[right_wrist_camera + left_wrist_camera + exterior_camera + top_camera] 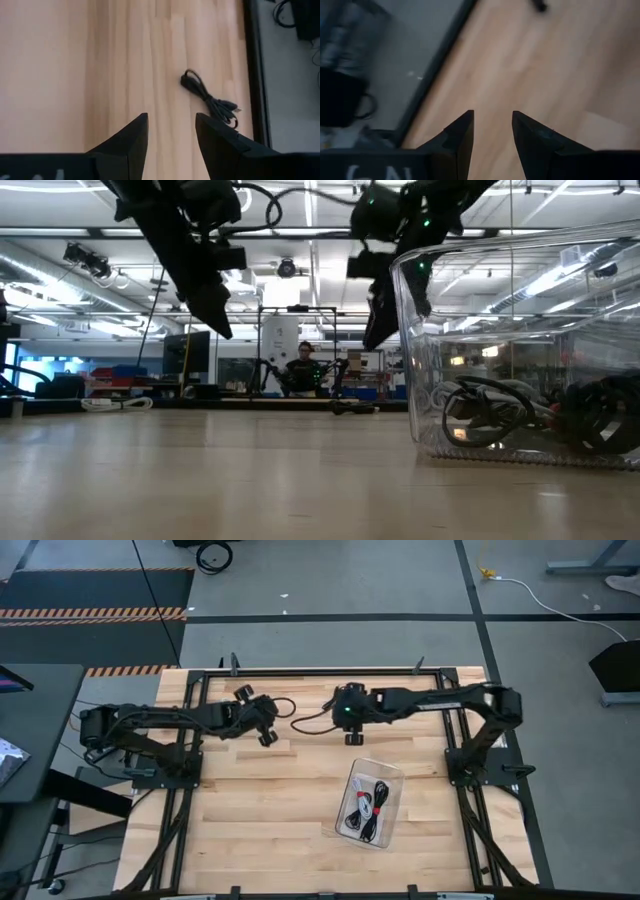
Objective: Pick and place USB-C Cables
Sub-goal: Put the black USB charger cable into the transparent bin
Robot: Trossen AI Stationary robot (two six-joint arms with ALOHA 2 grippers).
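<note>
Two arms: both raised above the far half of the worktop (260, 800), neither touching anything.
Left gripper (268, 737): near the far edge, left of centre; jaws apart with bare wood showing between them, nothing held.
Right gripper (352, 738): near the far edge, about the centre; jaws apart, nothing held.
Clear bin (392, 787): on the worktop's right half, nearer the front edge, well apart from both grippers.
USB-C Cables in the bin (364, 810): several coiled black bundles, one with red; the low view shows them lying on the bin's floor.
Loose cable (209, 100): one dark bundled cable lying flat on the wood beside the worktop's black edge rail, ahead of the right gripper's jaws and apart from them.
Person (303, 370): seated far behind the worktop.
</note>
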